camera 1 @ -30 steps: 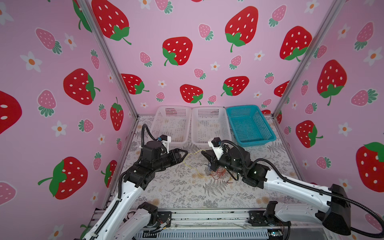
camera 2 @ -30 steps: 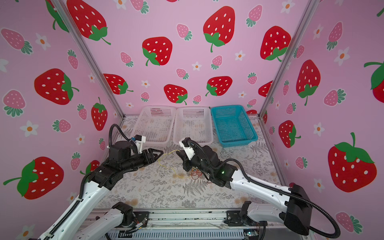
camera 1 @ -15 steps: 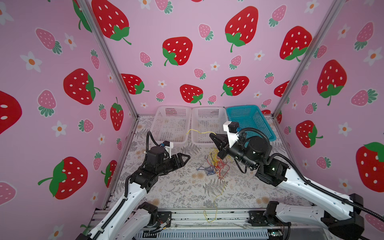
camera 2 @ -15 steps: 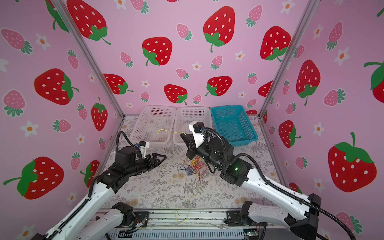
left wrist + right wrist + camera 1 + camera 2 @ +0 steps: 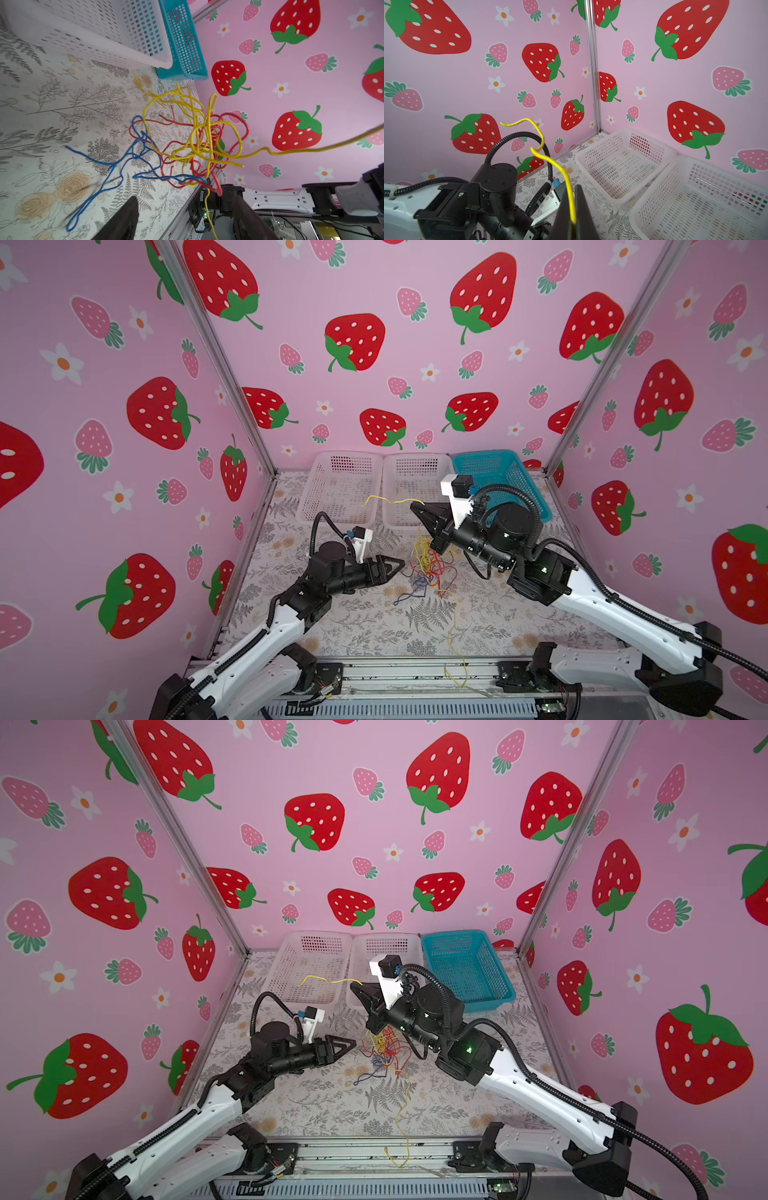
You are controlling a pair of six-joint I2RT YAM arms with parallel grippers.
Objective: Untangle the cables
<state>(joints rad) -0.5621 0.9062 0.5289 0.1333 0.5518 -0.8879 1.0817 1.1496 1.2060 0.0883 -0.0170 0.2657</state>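
Tangled yellow, red and blue cables point(image 5: 432, 568), hanging above floral tabletop point(image 5: 353, 626) between the two grippers.
Right gripper point(image 5: 414, 506) above the tangle, pinched on a yellow cable point(image 5: 568, 182) whose loose end curls in front of the white baskets point(image 5: 347, 456). Left gripper point(image 5: 185, 218) low beside the tangle, fingers spread, holding nothing. Teal basket point(image 5: 486, 454) behind right arm. One yellow strand trails over front rail point(image 5: 395, 674).
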